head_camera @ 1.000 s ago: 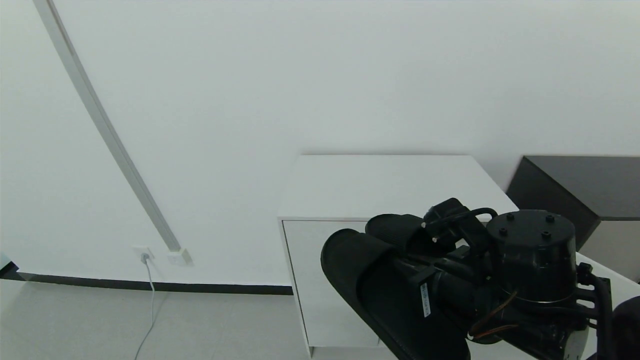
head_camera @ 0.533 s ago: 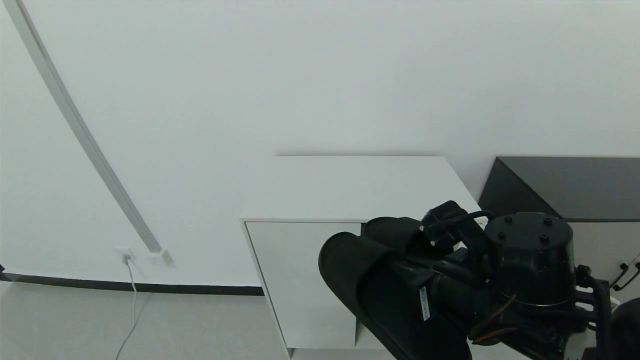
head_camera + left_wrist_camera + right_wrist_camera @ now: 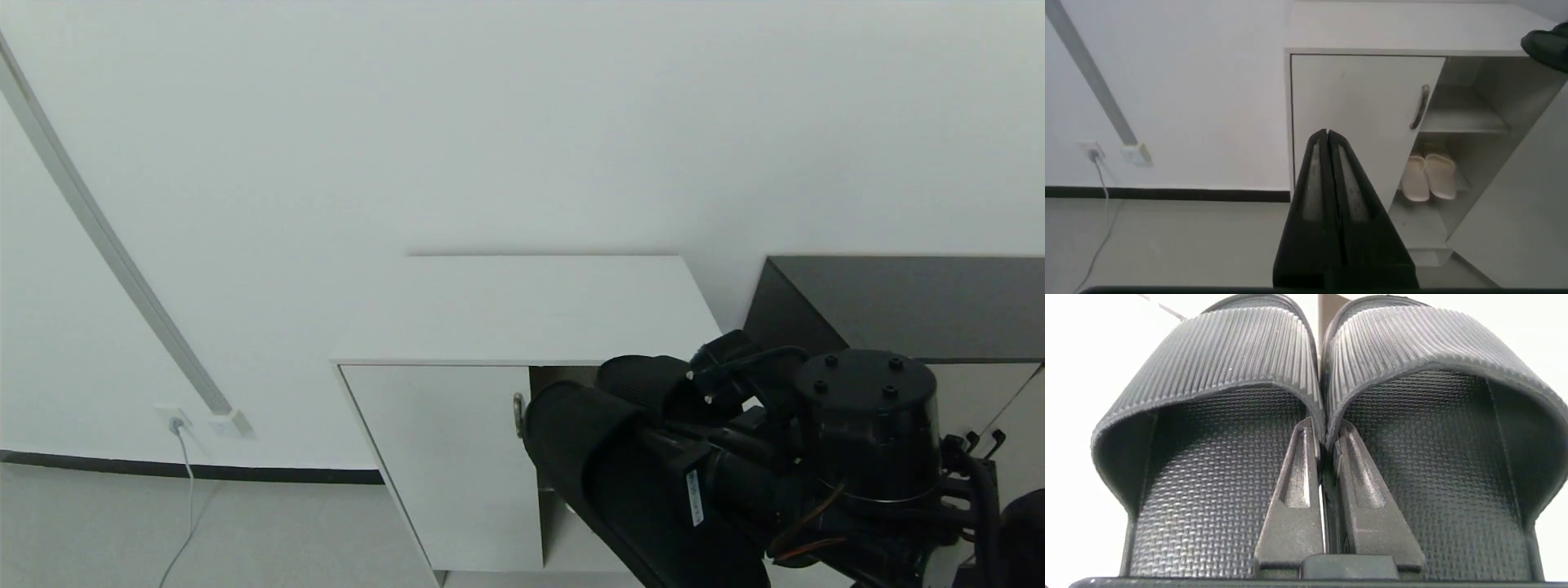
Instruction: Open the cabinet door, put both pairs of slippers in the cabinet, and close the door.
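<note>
Right gripper (image 3: 1324,433) first: its two fingers (image 3: 1290,498) are pinched together on the adjoining inner edges of the pair of black slippers (image 3: 1208,465). The slippers sit side by side with their ribbed straps facing away from the wrist. In the head view the black pair hangs tilted in the air in front of the white cabinet (image 3: 522,302), overlapping its open right half.

Left gripper (image 3: 1327,147) has its fingers closed flat against each other with nothing between them. It hangs well off the cabinet front, pointing toward the closed left door (image 3: 1360,122).

Beyond the grippers, the left door is shut, and its metal handle (image 3: 1419,106) stands upright along its inner edge. To the right of it the cabinet stands open, showing an upper shelf (image 3: 1462,122). On the level below that shelf a pair of pale slippers (image 3: 1429,177) lies side by side. The toe of one black slipper reaches into the left wrist view near the cabinet's top corner.

A dark cabinet (image 3: 898,302) stands just beside the white one on its right. On the white wall (image 3: 408,122) to the left, a grey strip (image 3: 98,229) runs down at a slant to a wall socket (image 3: 173,420) — a cable (image 3: 184,514) drops from it to the floor (image 3: 122,531).
</note>
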Available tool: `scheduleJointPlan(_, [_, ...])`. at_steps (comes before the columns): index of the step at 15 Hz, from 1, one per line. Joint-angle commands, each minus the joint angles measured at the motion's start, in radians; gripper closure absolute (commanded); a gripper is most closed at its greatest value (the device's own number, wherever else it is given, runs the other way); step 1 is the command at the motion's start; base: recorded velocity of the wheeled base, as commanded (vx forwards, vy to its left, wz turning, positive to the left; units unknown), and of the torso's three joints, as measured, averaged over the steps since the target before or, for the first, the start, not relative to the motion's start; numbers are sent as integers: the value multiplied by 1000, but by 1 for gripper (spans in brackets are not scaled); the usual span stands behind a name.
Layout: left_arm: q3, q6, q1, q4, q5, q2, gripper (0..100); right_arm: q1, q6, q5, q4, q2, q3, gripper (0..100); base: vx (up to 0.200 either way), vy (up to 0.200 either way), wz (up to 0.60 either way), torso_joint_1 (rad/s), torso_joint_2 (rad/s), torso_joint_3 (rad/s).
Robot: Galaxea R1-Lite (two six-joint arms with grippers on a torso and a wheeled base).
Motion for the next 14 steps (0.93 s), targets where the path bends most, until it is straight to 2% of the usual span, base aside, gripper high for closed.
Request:
scheduleJointPlan(1, [0, 0, 0, 0, 1, 1, 100, 4, 0, -1, 1, -5, 8, 100, 0, 0, 0, 0, 0, 0])
scheduleJointPlan(14, [0, -2, 0, -1, 1, 1, 100, 11, -24, 4, -7, -41, 54, 100, 0, 0, 0, 0, 0, 0])
